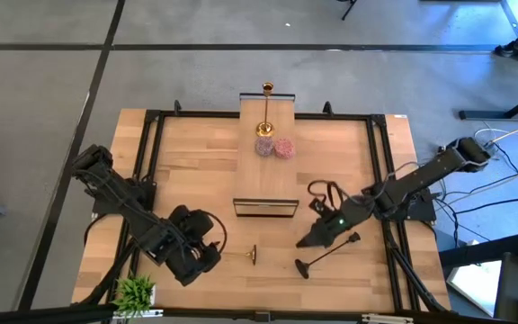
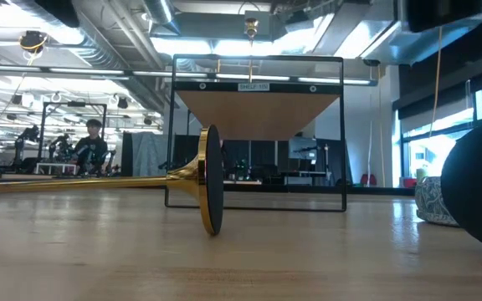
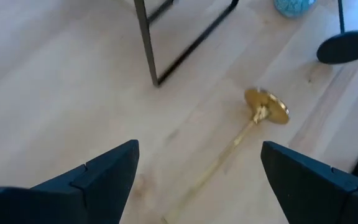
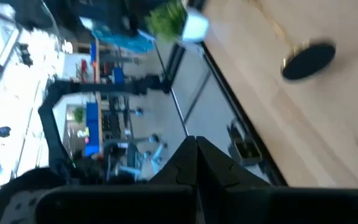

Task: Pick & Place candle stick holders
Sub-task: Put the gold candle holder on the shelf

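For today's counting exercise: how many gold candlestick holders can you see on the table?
2: one upright gold holder on the plank at the far edge, one lying gold holder near the front. Others may be hidden.

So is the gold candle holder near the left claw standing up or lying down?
Lying down. The gold candle holder rests on its side on the table, its round base on edge in the low view, ahead of the open left claw.

Fallen candle holder (image 1: 251, 256) between left gripper (image 1: 207, 255) and right gripper (image 1: 308, 239), two balls (image 1: 274, 147) behind
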{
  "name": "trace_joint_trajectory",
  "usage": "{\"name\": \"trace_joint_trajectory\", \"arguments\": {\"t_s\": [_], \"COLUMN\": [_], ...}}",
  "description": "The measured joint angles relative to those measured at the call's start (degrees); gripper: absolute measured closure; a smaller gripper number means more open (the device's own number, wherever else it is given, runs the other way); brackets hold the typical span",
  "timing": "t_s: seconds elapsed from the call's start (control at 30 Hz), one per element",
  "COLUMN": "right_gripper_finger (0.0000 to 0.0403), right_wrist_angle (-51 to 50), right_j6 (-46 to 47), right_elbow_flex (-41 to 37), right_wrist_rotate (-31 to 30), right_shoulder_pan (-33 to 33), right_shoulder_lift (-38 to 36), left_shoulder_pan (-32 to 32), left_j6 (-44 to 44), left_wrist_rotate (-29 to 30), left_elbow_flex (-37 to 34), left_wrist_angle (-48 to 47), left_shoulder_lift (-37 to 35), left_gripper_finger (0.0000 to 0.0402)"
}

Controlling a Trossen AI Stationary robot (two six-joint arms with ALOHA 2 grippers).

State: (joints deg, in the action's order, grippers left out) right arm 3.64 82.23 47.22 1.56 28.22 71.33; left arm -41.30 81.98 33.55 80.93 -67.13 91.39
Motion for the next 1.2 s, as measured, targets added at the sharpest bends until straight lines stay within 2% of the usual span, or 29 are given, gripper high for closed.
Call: {"name": "trace_joint_trajectory", "arguments": {"t_s": [0.13,0.23,0.47,0.67,1.0,1.2], "right_gripper_finger": [0.0402,0.0402,0.0402,0.0402,0.0402,0.0402], "right_wrist_angle": [0.0,0.3,0.3,0.2,-1.3,-1.2], "right_j6": [2.9,5.1,5.9,5.9,5.3,3.8], "right_elbow_flex": [0.0,0.0,0.0,0.0,0.0,0.0], "right_wrist_rotate": [0.0,0.0,0.0,-0.6,-14.5,-22.6], "right_shoulder_pan": [2.7,4.0,7.1,11.7,19.9,22.1], "right_shoulder_lift": [2.2,3.2,3.8,3.8,3.8,3.8], "left_shoulder_pan": [1.0,1.4,0.8,-0.9,-2.6,-2.4], "left_j6": [3.9,4.7,15.3,26.5,44.3,45.5], "left_wrist_rotate": [-6.7,-9.4,-8.4,-6.3,-5.0,-4.2], "left_elbow_flex": [0.0,0.0,0.0,0.0,0.0,0.0], "left_wrist_angle": [0.6,3.1,9.1,17.2,41.1,52.8], "left_shoulder_lift": [0.0,0.0,0.5,4.6,19.0,23.4], "left_gripper_finger": [0.0066,0.0066,0.0066,0.0066,0.0066,0.0066]}}
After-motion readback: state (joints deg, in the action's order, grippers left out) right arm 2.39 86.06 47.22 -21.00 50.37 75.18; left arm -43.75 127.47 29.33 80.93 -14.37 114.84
